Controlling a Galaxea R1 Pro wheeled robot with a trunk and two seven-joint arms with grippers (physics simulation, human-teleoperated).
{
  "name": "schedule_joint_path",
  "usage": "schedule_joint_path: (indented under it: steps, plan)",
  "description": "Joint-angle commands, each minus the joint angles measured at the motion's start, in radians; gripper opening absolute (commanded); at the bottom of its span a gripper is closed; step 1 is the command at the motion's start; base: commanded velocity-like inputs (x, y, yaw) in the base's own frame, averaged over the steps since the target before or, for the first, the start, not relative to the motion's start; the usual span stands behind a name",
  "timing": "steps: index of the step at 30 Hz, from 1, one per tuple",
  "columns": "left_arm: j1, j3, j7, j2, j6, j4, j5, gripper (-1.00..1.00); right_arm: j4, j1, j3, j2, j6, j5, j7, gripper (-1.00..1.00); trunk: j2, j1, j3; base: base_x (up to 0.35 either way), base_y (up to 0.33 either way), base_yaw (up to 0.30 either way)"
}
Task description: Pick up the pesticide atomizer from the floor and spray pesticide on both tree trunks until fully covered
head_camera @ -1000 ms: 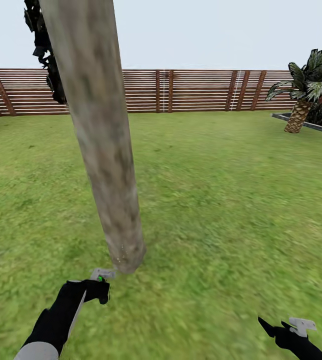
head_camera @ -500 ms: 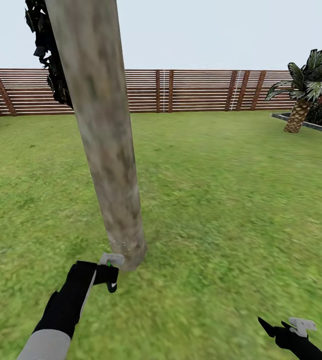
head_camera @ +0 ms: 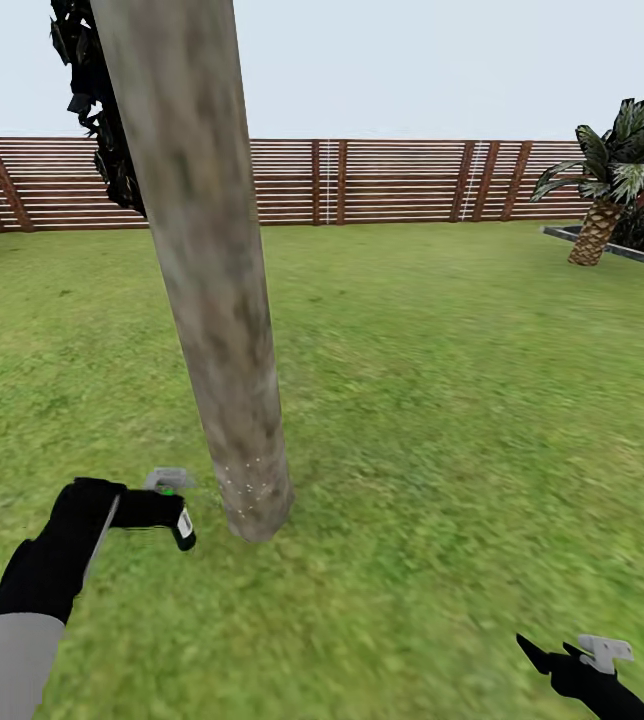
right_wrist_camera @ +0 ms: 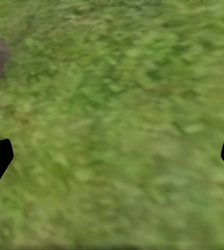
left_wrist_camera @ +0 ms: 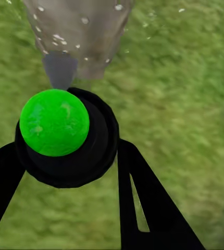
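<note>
A: Head view status?
B: My left tool [head_camera: 147, 508] is clamped on the pesticide atomizer [head_camera: 165, 503], just beside the tree trunk [head_camera: 212, 300] base; pesticide [head_camera: 245, 487] specks sit low only.

A: Left wrist view?
B: The atomizer [left_wrist_camera: 65, 135] nozzle faces the trunk [left_wrist_camera: 81, 31]. Risk, in my judgement: aim held low leaves the upper trunk uncovered.

A: Right wrist view?
B: My right tool [right_wrist_camera: 112, 156] is spread apart, empty, over grass.

left tool [head_camera: 157, 510] with pesticide atomizer [head_camera: 167, 503]: shifted left, away from tree trunk [head_camera: 224, 350] | pesticide [head_camera: 245, 490] specks: spread higher up the base
</note>
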Motion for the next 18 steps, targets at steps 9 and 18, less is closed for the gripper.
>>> schedule_joint_path:
  steps: [9,18]
  plan:
    - [-0.170,-0.010,-0.079,0.039,0.034,-0.025,-0.004,-1.00,0.001,0.000,0.000,0.001,0.000,0.000,0.000,1.00,0.000,0.000,0.000,0.000,0.000,0.000]
    - [-0.229,-0.012,-0.081,0.087,0.041,-0.020,-0.003,-1.00,0.000,0.000,0.000,0.000,0.000,0.001,0.000,1.00,0.000,0.000,0.000,0.000,0.000,0.000]
